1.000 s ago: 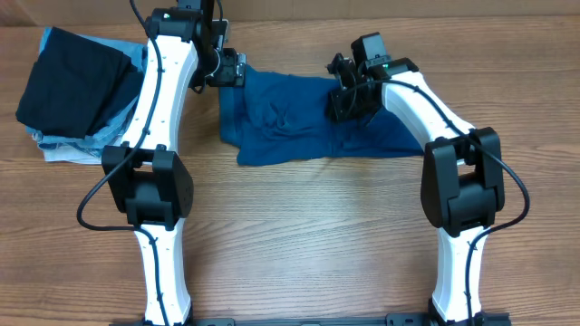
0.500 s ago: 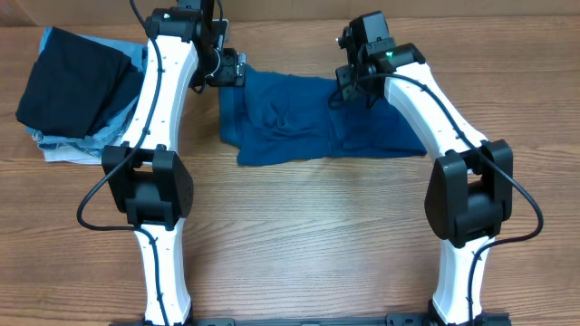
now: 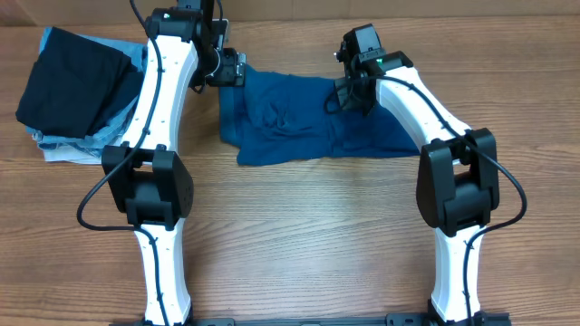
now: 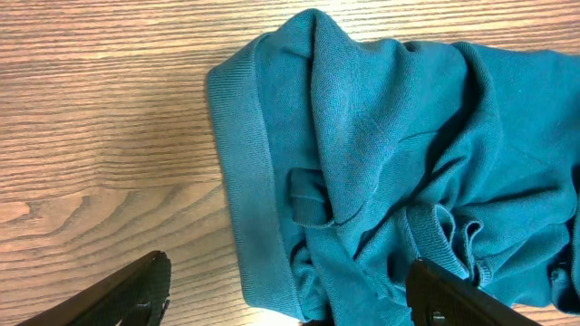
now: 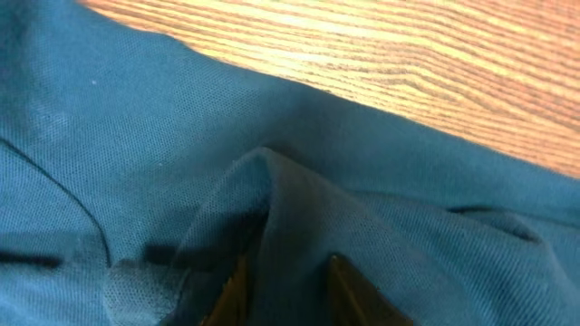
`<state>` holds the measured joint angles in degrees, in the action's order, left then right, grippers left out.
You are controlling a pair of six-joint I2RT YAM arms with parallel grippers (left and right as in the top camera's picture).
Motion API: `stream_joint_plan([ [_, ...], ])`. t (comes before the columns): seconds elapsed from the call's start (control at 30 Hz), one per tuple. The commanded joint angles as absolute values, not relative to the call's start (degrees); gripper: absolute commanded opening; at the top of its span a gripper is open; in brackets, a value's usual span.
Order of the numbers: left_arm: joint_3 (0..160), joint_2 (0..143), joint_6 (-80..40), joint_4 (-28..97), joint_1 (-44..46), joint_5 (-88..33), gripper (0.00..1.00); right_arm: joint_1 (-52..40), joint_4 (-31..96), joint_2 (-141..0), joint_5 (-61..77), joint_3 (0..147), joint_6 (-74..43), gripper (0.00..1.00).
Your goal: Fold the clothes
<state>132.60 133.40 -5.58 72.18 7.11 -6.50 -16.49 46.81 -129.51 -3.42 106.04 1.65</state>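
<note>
1. At the T-shirt's [image 3: 290, 122] left end, your left gripper [image 4: 290, 303] hangs with jaws wide, straddling the ribbed edge.
2. Across the far middle of the table [image 3: 299, 235], it lies crumpled, long axis running left to right between your grippers.
3. Rightward, your right gripper [image 5: 285, 290] is narrow, closing on a raised fold near the far edge.

No legible text or markings

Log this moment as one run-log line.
step: fold not yet made | blue T-shirt: crumpled on table | left gripper: open, over shirt edge | right gripper: closing on raised shirt fold
</note>
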Motion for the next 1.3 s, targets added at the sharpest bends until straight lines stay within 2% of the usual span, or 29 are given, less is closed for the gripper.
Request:
stream_joint_plan([
  [0.0,133.3,133.4,-5.1,72.0,7.2,-7.1,0.86,-16.6,45.8,-130.6,-3.8,106.1,1.5,0.16],
  [0.1,133.3,133.4,-5.1,72.0,7.2,-7.1,0.86,-16.6,45.5,-130.6,-3.8,106.5,1.5,0.06],
  [0.43,133.3,133.4,-5.1,72.0,7.2,-7.1,0.86,-21.5,45.4,-130.9,-3.8,108.4,1.5,0.04],
  [0.47,133.3,133.4,-5.1,72.1,7.2,-7.1,0.86,-21.7,45.2,-131.1,-3.8,108.3,1.5,0.12],
  [0.5,133.3,133.4,-5.1,72.2,7.2,-7.1,0.86,-21.7,45.2,-131.4,-3.8,108.3,1.5,0.3],
  [0.53,133.3,133.4,-5.1,72.2,7.2,-7.1,0.86,-21.7,45.2,-131.7,-3.8,108.3,1.5,0.41],
  [0.6,133.3,133.4,-5.1,72.2,7.2,-7.1,0.86,-21.4,45.1,-131.7,-3.8,108.4,1.5,0.46],
  [0.77,133.3,133.4,-5.1,72.2,7.2,-7.1,0.87,-21.2,46.2,-125.3,-3.8,112.4,1.5,0.55],
  [0.9,133.3,133.4,-5.1,72.4,7.2,-7.1,0.87,-17.4,51.2,-119.4,-4.2,113.5,-2.0,0.58],
  [1.07,133.3,133.4,-5.1,72.4,7.2,-7.1,0.89,-5.1,61.4,-119.0,3.0,113.3,-0.1,0.56],
  [1.17,133.3,133.4,-5.1,72.4,7.2,-7.1,0.9,2.1,62.8,-119.0,7.1,112.4,1.5,0.56],
  [1.27,133.3,133.4,-5.1,72.4,7.2,-7.1,0.89,8.4,62.5,-119.7,18.1,109.5,6.3,0.56],
])
